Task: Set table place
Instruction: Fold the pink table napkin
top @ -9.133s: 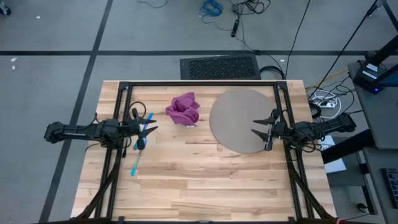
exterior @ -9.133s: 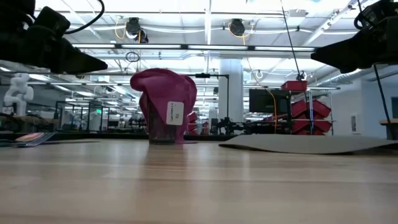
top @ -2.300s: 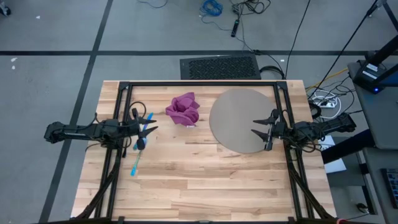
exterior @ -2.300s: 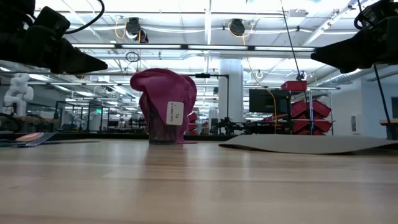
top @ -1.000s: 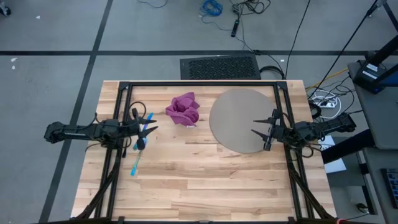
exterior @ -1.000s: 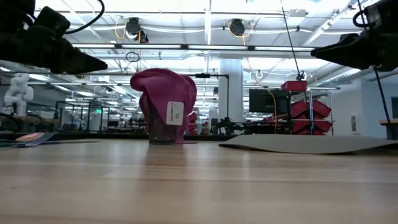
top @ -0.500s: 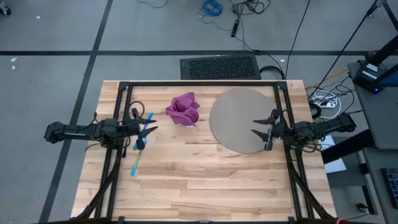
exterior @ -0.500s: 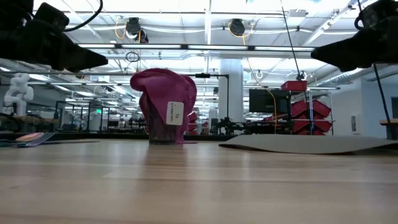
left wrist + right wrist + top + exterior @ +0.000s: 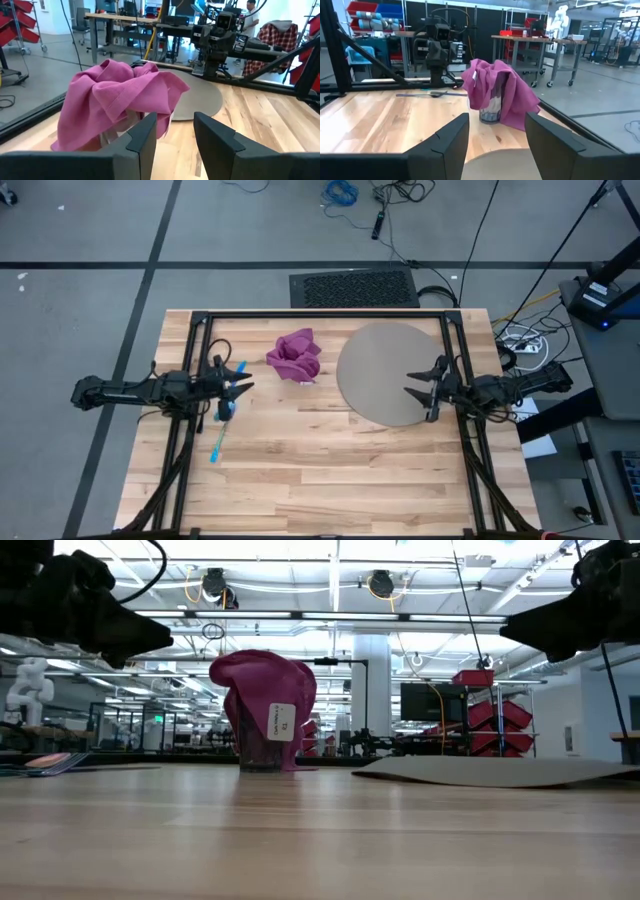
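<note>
The left claw [image 9: 238, 383], jaws apart and empty, is holding steady at the worktop's [image 9: 320, 470] nine o'clock above the cutlery [image 9: 222, 425], suggesting a first pick; the right claw [image 9: 418, 383] hangs open over the mat [image 9: 375, 350].

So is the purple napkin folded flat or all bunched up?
Bunched up. The purple napkin is draped in loose folds over an upright clear glass, hanging down its sides, not lying flat on the table.

Bright ceiling lights [image 9: 380, 583] are flooding in evenly, the worktop [image 9: 320, 840] is blurring up close, and soft glare is gleaming off its planks, shadows staying faint.
</note>
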